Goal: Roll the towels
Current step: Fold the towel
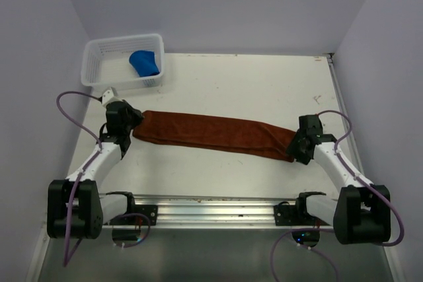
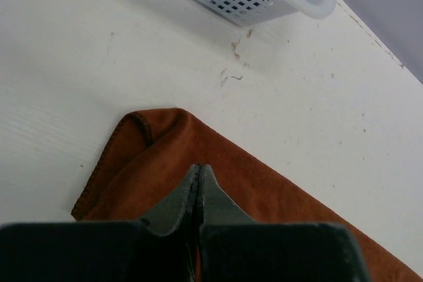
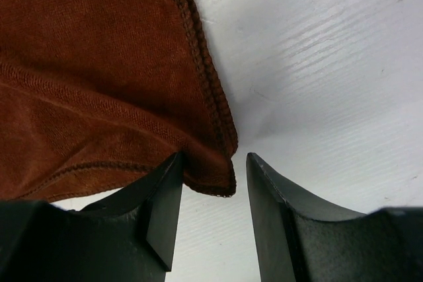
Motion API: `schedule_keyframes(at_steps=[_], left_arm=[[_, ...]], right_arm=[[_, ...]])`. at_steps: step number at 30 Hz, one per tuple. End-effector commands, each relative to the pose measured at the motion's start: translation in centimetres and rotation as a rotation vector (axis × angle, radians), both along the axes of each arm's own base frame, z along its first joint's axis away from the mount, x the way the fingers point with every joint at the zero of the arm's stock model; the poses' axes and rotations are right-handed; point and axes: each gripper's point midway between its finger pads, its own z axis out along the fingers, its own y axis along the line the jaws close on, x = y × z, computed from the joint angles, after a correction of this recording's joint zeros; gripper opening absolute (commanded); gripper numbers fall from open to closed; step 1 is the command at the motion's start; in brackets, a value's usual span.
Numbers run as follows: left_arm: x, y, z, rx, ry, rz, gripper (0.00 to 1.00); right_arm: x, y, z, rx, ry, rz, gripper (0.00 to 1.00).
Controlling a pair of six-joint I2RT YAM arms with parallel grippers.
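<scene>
**Fig. 1.** Far left, a white basket (image 1: 91, 64) holds the blue towel (image 1: 145, 63) as a compact bundle; whether it is properly rolled cannot be told. Just in front of the basket, the left jaws are closed, with their tips pressed together over the left end of the brown towel (image 1: 211, 133). Whether a fold of cloth is caught between them cannot be told. The brown towel lies flat as a long folded strip across the middle of the table (image 1: 264, 84), not yet rolled. At its right end the right jaws stand open and straddle the hemmed corner, which lies beside one jaw without being pinched.

Likely faults:
- If the left jaws hold no cloth, that end would be left lying when the arm moves.
- If the right jaws close off the corner, the hem may slip out.
- A roll begun from one end alone may skew or loosen, the strip being soft and long.

Count: two towels, one basket, two sets of jaws, one table.
</scene>
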Motion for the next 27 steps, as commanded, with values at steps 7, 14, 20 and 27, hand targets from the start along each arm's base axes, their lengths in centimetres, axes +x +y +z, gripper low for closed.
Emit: schedule_keyframes(at_steps=[7, 14, 20, 27], left_arm=[[-0.7, -1.7, -5.3, -0.05, 0.076, -0.094, 0.0], [-1.2, -1.5, -7.9, -0.056, 0.16, -0.075, 0.0], [-0.8, -1.7, -5.7, -0.059, 0.11, -0.088, 0.0], [-0.5, -2.6, -1.2, -0.072, 0.034, -0.14, 0.0]], right_arm=[[2.0, -0.3, -0.1, -0.01, -0.025, -0.022, 0.46], [1.2, -0.2, -1.9, -0.005, 0.022, -0.034, 0.43], [1.1, -0.2, -2.6, 0.002, 0.038, -0.051, 0.15], [2.4, -4.5, 0.2, -0.067, 0.001, -0.159, 0.0]])
